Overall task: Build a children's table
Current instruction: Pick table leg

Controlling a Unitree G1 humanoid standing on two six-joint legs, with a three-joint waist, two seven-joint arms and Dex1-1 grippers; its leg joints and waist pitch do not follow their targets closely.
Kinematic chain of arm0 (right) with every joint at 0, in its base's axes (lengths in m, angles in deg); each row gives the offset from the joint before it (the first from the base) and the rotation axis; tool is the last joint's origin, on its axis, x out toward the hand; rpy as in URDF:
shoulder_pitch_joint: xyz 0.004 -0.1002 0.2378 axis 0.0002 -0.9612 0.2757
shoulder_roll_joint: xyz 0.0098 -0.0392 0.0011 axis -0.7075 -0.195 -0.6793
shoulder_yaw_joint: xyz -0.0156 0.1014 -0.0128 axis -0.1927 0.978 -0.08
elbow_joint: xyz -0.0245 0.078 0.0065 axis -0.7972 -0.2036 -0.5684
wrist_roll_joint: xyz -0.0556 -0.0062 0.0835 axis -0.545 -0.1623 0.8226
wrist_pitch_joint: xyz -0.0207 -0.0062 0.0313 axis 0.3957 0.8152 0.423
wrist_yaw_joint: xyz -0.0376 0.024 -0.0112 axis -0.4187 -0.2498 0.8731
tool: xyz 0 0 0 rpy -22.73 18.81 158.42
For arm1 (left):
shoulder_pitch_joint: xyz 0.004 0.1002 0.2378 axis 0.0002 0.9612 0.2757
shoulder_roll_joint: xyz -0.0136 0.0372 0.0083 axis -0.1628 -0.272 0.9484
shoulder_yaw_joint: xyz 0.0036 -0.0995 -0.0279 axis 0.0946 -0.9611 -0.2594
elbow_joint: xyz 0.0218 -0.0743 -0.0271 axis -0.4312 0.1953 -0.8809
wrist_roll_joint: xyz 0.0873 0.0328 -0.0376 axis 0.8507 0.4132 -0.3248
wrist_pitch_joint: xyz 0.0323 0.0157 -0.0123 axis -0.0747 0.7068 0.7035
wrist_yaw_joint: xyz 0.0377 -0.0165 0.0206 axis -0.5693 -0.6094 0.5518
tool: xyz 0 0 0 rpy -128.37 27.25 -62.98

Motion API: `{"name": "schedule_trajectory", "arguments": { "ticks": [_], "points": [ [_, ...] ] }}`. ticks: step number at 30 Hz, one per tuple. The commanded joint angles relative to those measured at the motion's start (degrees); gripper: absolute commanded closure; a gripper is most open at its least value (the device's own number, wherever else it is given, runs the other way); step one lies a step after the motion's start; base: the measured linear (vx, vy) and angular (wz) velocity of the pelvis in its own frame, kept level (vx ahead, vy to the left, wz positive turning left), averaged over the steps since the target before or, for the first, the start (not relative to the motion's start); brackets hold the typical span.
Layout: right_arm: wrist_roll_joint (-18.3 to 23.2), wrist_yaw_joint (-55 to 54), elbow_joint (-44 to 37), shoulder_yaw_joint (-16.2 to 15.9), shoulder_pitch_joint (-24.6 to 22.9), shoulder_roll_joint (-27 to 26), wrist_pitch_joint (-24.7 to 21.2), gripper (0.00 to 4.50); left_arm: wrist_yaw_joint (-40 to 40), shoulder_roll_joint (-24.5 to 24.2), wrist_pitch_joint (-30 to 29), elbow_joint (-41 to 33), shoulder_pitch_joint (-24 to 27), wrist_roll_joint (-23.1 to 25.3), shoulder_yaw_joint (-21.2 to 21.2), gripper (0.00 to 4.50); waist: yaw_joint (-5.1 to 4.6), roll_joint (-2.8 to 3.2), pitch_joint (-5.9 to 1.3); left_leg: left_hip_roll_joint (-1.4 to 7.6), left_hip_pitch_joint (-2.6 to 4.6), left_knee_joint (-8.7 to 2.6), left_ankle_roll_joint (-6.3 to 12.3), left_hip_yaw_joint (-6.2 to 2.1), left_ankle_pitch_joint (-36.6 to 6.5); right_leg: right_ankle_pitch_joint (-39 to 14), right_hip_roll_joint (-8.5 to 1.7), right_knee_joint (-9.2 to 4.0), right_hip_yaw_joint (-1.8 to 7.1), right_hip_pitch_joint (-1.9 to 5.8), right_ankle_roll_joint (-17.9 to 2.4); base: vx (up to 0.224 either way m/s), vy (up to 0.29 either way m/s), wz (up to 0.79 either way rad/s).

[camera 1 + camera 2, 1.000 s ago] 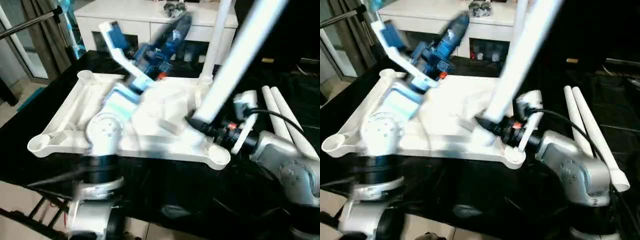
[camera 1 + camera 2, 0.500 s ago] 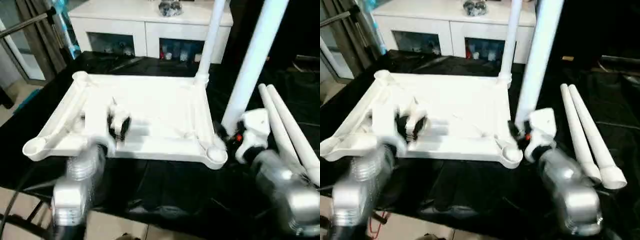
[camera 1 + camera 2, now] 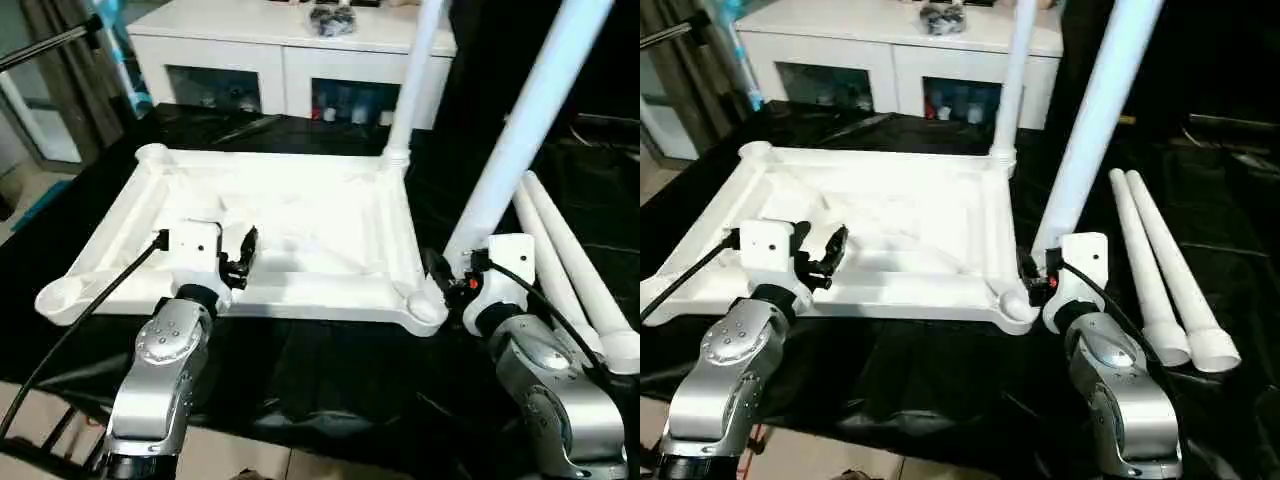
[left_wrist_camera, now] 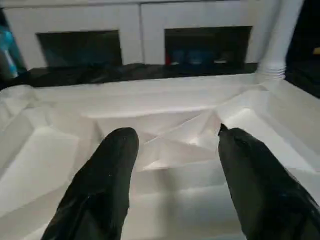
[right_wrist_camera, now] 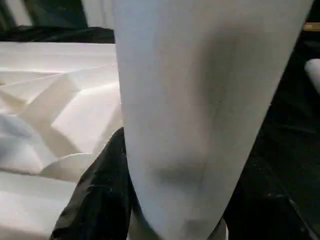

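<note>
The white tabletop (image 3: 300,200) lies underside up on the black table. One leg (image 3: 412,80) stands upright in its far right socket. My right gripper (image 3: 452,272) is shut on a second leg (image 3: 520,130), which leans up and to the right. Its lower end is by the near right socket (image 3: 425,310). In the right wrist view this leg (image 5: 200,100) sits between the black fingers (image 5: 97,197). Two more legs (image 3: 570,270) lie side by side on the right. My left gripper (image 4: 172,135) is open over the tabletop's near left ribs, holding nothing.
A white cabinet (image 3: 290,45) with glass-fronted compartments stands behind the table, with a dark object (image 3: 330,15) on top. The black table's near edge (image 3: 300,450) runs just below my forearms. Curtains (image 3: 60,60) hang at the left.
My left arm has drawn back from reaching across the tabletop to its near left edge. My right gripper has carried the tilted leg rightward to the near right corner. The camera also shifted.
</note>
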Motion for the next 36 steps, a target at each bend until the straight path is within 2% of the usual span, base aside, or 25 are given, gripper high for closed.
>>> {"name": "schedule_trajectory", "arguments": {
  "ticks": [1, 2, 3, 4, 5, 6, 7, 8, 9, 10, 11, 12, 13, 14, 15, 16, 17, 18, 20, 22, 24, 25, 27, 30, 36],
  "points": [
    [0.02, -0.25, 0.07, 1.57, -0.64, 0.23, 1.1, 2.59, 0.36, -0.29, 0.2, -0.61, -0.19, 0.21, 0.62, 1.55, -1.46, -0.05, -3.41, 8.15, 2.44, -7.08, 7.92, -4.28, -18.75, -2.24, -3.73, -1.38, 1.45, -0.02, -12.24, 0.005, -0.089, 0.07],
    [-0.27, -0.14, 0.08, 1.44, -0.77, 0.23, 0.85, 2.59, 0.48, -0.47, 0.66, -0.45, -0.16, 0.35, 0.47, 1.55, -1.65, -0.54, -3.32, 5.57, 1.82, -5.65, 8.88, -2.66, -19.36, -3.29, -3.72, -3.07, 1.38, 0.14, -15.18, 0.009, -0.121, 0.07],
    [-0.16, 0.23, 0.09, 1.42, -0.81, 0.26, 0.22, 2.59, 0.57, -0.47, 1.03, -0.24, -0.21, 0.37, 0.27, 1.55, -1.64, -1.57, -3.42, 1.38, 1.25, -2.66, 9.06, -0.21, -19.3, -5.66, -3.61, -5.45, 1.28, 0.54, -17.91, 0.004, -0.132, 0.04],
    [-0.07, 0.38, 0.09, 1.42, -0.78, 0.29, -0.23, 2.59, 0.65, -0.38, 1.22, -0.1, -0.25, 0.47, 0.14, 1.55, -0.57, -2.67, -3.58, -3.25, -0.57, 4.19, 9.53, 0.92, -14.14, -15.57, -5.91, -8.04, 2.41, 2.54, -19.4, 0.004, -0.132, 0.04],
    [0.49, 1.12, 0.06, 1.21, -0.47, 0.49, -1.03, 2.59, 0.62, -0.1, 1.43, 0.14, -0.57, 0.55, -0.11, 1.55, -0.37, -2.12, -3.17, -2.45, -2.49, 5.0, 9.9, -0.24, -8.13, -21.1, -6.8, -8.65, 2.73, 3.42, -17.32, -0.01, -0.12, 0.0],
    [0.58, 1.35, 0.1, 1.01, -0.3, 0.63, -1.06, 2.59, 0.63, -0.08, 1.57, 0.24, -0.74, 0.7, -0.11, 1.55, -0.35, -1.53, -3.34, -2.0, -2.64, 3.83, 10.24, -0.73, -6.32, -21.67, -5.77, -8.58, 1.92, 3.43, -14.72, -0.02, -0.097, 0.02],
    [0.36, 1.52, 0.34, 0.64, 0.06, 1.0, -1.33, 2.59, 0.64, -0.05, 1.63, 0.55, -1.11, 0.77, -0.05, 1.55, -1.15, -0.05, -3.55, 0.6, -1.19, 0.32, 11.09, -2.14, -3.41, -18.54, -2.0, -8.26, -1.21, 2.04, -7.84, -0.02, -0.097, 0.02],
    [-0.02, 1.78, 0.9, 0.18, 0.69, 1.59, -1.62, 2.59, 0.52, 0.05, 1.72, 1.13, -1.74, 0.97, 0.11, 1.55, -1.97, 3.13, -4.33, 12.26, 2.54, -4.84, 13.69, -9.42, -3.26, -15.47, -0.94, -1.46, -2.82, 0.31, -1.63, -0.029, -0.111, 0.03],
    [-0.02, 1.78, 0.9, 0.18, 0.69, 1.59, -1.62, 2.59, 0.52, 0.05, 1.72, 1.13, -1.74, 0.97, 0.11, 1.55, -2.49, 3.17, -4.41, 15.12, 3.13, -5.96, 15.56, -10.93, -3.23, -14.18, -2.15, 3.01, -1.76, -0.71, 0.06, -0.038, -0.112, -0.03],
    [-0.04, 1.83, 1.1, 0.12, 0.88, 1.71, -1.65, 2.59, 0.37, 0.04, 1.71, 1.32, -1.93, 0.98, 0.21, 1.55, -3.0, 2.12, -4.38, 13.35, 3.87, -5.05, 19.3, -10.74, 1.39, -11.24, -3.22, 6.68, 0.86, -3.37, -1.06, -0.038, -0.112, -0.03],
    [-0.02, 1.91, 1.28, 0.15, 1.0, 1.81, -1.62, 2.59, 0.26, 0.27, 1.43, 1.32, -1.94, 0.61, 0.17, 1.55, -1.96, 1.35, -3.77, 10.26, 2.45, -3.63, 22.23, -8.34, 2.29, -5.42, -4.75, 4.72, 3.57, -2.99, -5.14, -0.04, -0.115, 0.0],
    [0.32, 1.93, 1.44, 0.21, 1.18, 1.92, -2.77, 2.59, 0.16, 0.06, 1.18, 1.03, -1.85, 0.73, 0.34, 1.55, -1.89, 0.17, -3.98, 7.41, 1.26, -1.99, 21.15, -6.68, 0.45, -1.75, -5.13, 2.9, 4.4, -1.81, -8.55, -0.064, -0.157, -0.07],
    [0.44, 1.88, 1.56, 0.21, 1.32, 2.02, -3.54, 2.59, 0.36, -0.16, 1.19, 0.7, -1.67, 0.66, 0.44, 1.55, 1.22, -1.91, -4.24, -2.43, -2.89, 4.43, 11.36, -1.12, -1.95, 0.15, -7.55, -3.11, 5.23, 2.0, -12.14, -0.064, -0.157, -0.07],
    [0.44, 1.88, 1.56, 0.21, 1.32, 2.02, -3.54, 2.59, 0.36, -0.16, 1.19, 0.7, -1.67, 0.66, 0.44, 1.55, 1.92, -2.01, -3.66, -2.0, -2.3, 3.88, 7.69, -1.14, -2.23, -7.22, -7.53, -3.96, 5.3, 1.35, -8.82, -0.094, -0.171, -0.09],
    [0.19, 1.72, 1.92, 0.17, 1.6, 2.05, -3.63, 2.59, 0.63, -0.53, 0.69, 0.45, -1.46, 0.74, 0.53, 1.55, 1.96, -3.01, -3.37, -1.88, -2.32, 3.46, 4.82, -1.07, -3.21, -15.71, -6.91, -4.26, 5.23, 1.57, -4.16, -0.095, -0.155, -0.01],
    [-0.73, 1.31, 2.45, -0.06, 2.08, 2.13, -3.54, 2.59, 1.06, -1.1, 0.31, 0.47, -1.23, 0.98, 0.59, 1.55, 2.38, -2.36, -3.24, -0.49, -2.14, 1.35, 2.15, -1.85, -4.54, -24.83, -6.6, -4.08, 5.59, 2.02, 1.06, -0.095, -0.155, -0.01],
    [-1.26, 1.16, 2.88, -0.13, 2.48, 2.08, -2.68, 2.59, 1.13, -1.25, 0.72, 0.84, -1.29, 1.16, 0.51, 1.55, 2.54, -2.29, -2.76, -0.4, -1.8, 0.4, 0.57, -2.08, -7.32, -32.15, -5.82, -4.47, 5.28, 1.6, 5.36, -0.09, -0.124, -0.09],
    [-1.56, 1.08, 3.13, -0.16, 2.73, 2.04, -2.09, 2.59, 1.15, -1.31, 1.13, 1.11, -1.35, 1.26, 0.44, 1.55, 2.74, -2.03, -2.76, -0.26, -1.57, 0.36, 0.64, -2.19, -8.46, -35.4, -6.44, -4.77, 5.73, 1.43, 6.15, -0.082, -0.075, -0.05],
    [-0.5, 2.42, 3.91, -0.31, 3.89, 2.13, -2.02, 2.59, 0.41, -0.97, 1.3, 2.16, -2.33, 1.6, 0.02, 1.55, 3.11, -2.09, -2.58, -0.08, -1.11, 1.01, 1.83, -2.51, -8.39, -42.3, -7.78, -5.66, 6.86, 1.09, 4.84, -0.075, -0.045, -0.04],
    [-0.28, 3.09, 4.18, -0.56, 4.24, 2.46, -1.66, 2.59, 0.56, -1.06, 0.75, 2.43, -2.78, 1.89, 0.49, 1.55, 3.23, -1.07, -2.26, 0.91, -0.49, -1.17, 1.41, -2.78, -10.5, -38.88, -6.5, -5.35, 5.69, 0.71, -0.42, -0.052, 0.034, -0.02],
    [0.2, 3.77, 4.44, -0.53, 4.53, 2.64, -1.66, 2.59, 1.8, -1.34, 0.35, 2.56, -3.16, 1.72, 1.34, 1.55, 3.17, -1.74, -2.56, 1.26, 0.3, -2.04, 1.6, -2.56, -13.72, -33.44, -6.02, -4.95, 5.24, 1.03, -3.62, -0.034, 0.08, 0.04],
    [0.41, 4.91, 5.17, -0.65, 5.19, 3.06, -1.37, 2.59, 6.75, -2.98, 1.58, 3.39, -3.9, 0.57, 3.5, 1.55, 2.89, -1.15, -2.79, 2.12, 1.39, -3.27, 0.59, -2.84, -15.76, -27.64, -4.51, -4.01, 4.16, 0.38, -5.84, -0.033, 0.091, 0.06],
    [0.25, 5.22, 5.62, -0.63, 5.57, 3.25, -1.17, 2.59, 9.91, -3.66, 0.96, 4.13, -4.37, -1.11, 4.17, 1.55, 1.93, -0.13, -2.76, 3.29, 2.02, -4.8, -2.79, -3.84, -22.09, -19.67, -3.34, -3.2, 3.49, 0.3, -6.34, -0.02, 0.111, 0.01],
    [0.28, 6.48, 7.11, -0.28, 7.36, 3.91, -0.94, 2.59, 17.69, -5.46, 2.3, 8.66, -6.64, -2.73, 6.5, 1.55, 1.63, -0.52, -2.82, 2.55, 2.4, -5.27, -5.1, -3.27, -26.51, -15.91, -4.15, -3.55, 3.78, 0.36, -7.03, -0.003, 0.11, -0.02],
    [0.53, 8.8, 9.26, 0.57, 9.47, 6.13, -0.27, 2.59, 35.14, -6.28, 4.66, 19.01, -13.9, -6.31, 10.71, 1.08, 1.48, -0.94, -3.43, 1.84, 1.34, -4.89, -3.35, -2.08, -18.57, -12.51, -5.03, -3.73, 4.82, 1.04, -7.6, 0.006, 0.047, -0.02]
  ]
}}
